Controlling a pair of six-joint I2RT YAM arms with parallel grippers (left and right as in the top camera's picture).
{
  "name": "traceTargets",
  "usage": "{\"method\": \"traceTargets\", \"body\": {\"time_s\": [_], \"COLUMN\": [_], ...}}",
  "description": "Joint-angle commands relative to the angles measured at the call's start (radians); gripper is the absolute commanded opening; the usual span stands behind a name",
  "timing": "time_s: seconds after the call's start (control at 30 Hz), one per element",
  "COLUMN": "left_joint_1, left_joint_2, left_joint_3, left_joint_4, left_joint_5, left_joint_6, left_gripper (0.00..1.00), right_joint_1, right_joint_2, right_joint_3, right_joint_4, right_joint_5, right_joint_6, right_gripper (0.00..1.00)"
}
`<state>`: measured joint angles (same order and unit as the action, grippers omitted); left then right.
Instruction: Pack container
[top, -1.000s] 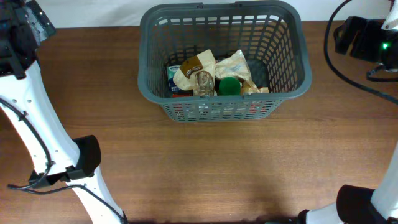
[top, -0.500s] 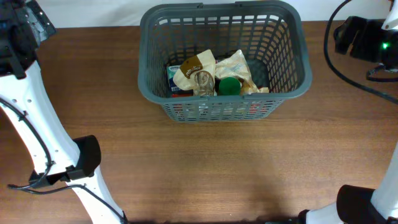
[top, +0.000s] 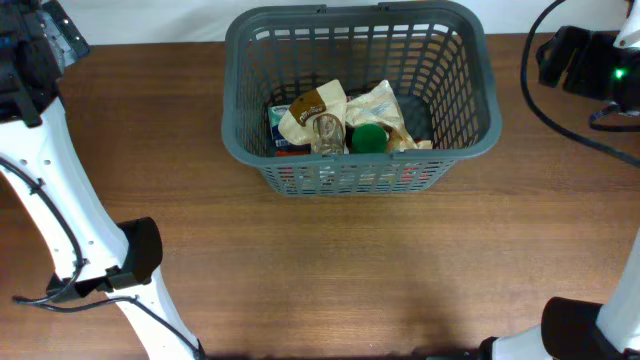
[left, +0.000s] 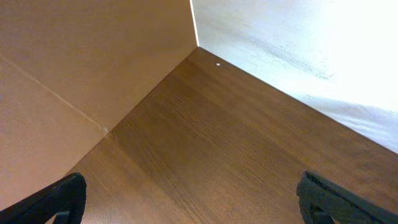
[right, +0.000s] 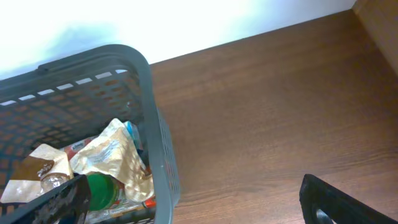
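Container (right: 163, 155) left of right hand (right: 196, 208)

My table (top: 400, 270) is brown wood, grain running along it, evenly lit. Behind its far edge there's a white wall (right: 186, 25), glaring bright in the left wrist view. At the left, a tan creased panel (left: 81, 62) stands upright, meeting the tabletop.

I can read no text, brand or number in any of my views. The brown-and-white bag (top: 310, 108) and the crinkled cream packet (top: 386, 102) in the basket (top: 472, 60) carry some print, but it is too small and blurred to make out.
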<state>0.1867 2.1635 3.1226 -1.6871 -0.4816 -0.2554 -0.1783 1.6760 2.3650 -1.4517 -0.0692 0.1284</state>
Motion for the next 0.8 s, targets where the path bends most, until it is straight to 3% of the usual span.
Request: {"method": "traceTargets", "body": {"time_s": [0.0,0.47,0.77], "left_joint_1": [0.004,0.004,0.004], "left_joint_2": [0.002,0.002,0.002], "left_joint_3": [-0.001,-0.001,-0.001], "left_joint_4": [0.0,0.0,0.0], "left_joint_5": [0.0,0.0,0.0], "left_joint_6": [-0.013,-0.013,-0.013], "left_gripper": [0.99,0.99,0.99], "right_joint_1": [-0.006,-0.005,0.027], "right_joint_2": [-0.055,-0.366,-0.711], "right_joint_3": [0.01,-0.056,-0.494], "right_joint_4": [0.001,0.051,0.3], "right_joint_5": [0.01,0.063,0.063], "right_joint_6": [0.003,-0.053,-0.171], "right_gripper": [0.99,0.99,0.99]}}
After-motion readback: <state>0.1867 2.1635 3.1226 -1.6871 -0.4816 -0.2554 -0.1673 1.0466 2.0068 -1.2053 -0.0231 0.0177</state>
